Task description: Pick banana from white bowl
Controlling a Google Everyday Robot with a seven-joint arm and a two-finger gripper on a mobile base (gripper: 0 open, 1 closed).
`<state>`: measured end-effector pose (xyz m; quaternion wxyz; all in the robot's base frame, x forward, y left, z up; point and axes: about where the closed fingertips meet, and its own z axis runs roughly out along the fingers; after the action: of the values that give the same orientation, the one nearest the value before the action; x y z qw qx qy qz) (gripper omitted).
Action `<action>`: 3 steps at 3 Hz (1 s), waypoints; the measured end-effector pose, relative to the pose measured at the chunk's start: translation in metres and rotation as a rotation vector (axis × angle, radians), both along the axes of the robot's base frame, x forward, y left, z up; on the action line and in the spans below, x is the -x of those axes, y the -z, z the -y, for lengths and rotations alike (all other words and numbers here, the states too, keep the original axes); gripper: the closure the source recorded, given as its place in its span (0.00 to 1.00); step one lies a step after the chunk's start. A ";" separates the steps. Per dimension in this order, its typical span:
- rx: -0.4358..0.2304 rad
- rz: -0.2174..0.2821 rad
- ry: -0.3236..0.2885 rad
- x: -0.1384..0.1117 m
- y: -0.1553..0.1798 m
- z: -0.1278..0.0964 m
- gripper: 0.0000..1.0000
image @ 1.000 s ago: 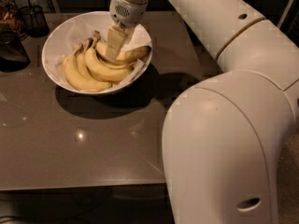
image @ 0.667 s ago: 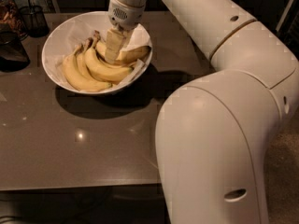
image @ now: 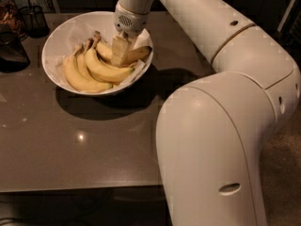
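Observation:
The white bowl (image: 52, 45) stands at the back left of the brown table, lined with white paper. In it lie a cluster of three yellow bananas (image: 89, 69) and, behind them to the right, the single loose banana (image: 138, 54), its tip pointing toward the right rim. My gripper (image: 120, 52) reaches down into the bowl from above and sits on the middle of the loose banana, hiding that part of it. The banana still rests in the bowl.
A dark glass jar (image: 10, 51) stands at the left edge and a black mesh cup (image: 33, 19) behind it. My arm's large white segments (image: 221, 140) fill the right and front of the view. The table's front edge (image: 80, 188) runs along the bottom.
The gripper has stayed at the loose banana in the bowl. The arm's big lower segment has shifted a little to the left. The bananas have not visibly moved.

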<state>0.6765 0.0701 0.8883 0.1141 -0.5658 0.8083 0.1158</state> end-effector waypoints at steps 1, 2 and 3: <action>0.000 -0.021 0.005 -0.001 0.011 0.004 0.65; 0.000 -0.015 0.007 -0.002 0.012 0.006 0.88; 0.000 -0.015 0.007 -0.002 0.012 0.006 1.00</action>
<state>0.6786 0.0639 0.8762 0.1083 -0.5621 0.8111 0.1197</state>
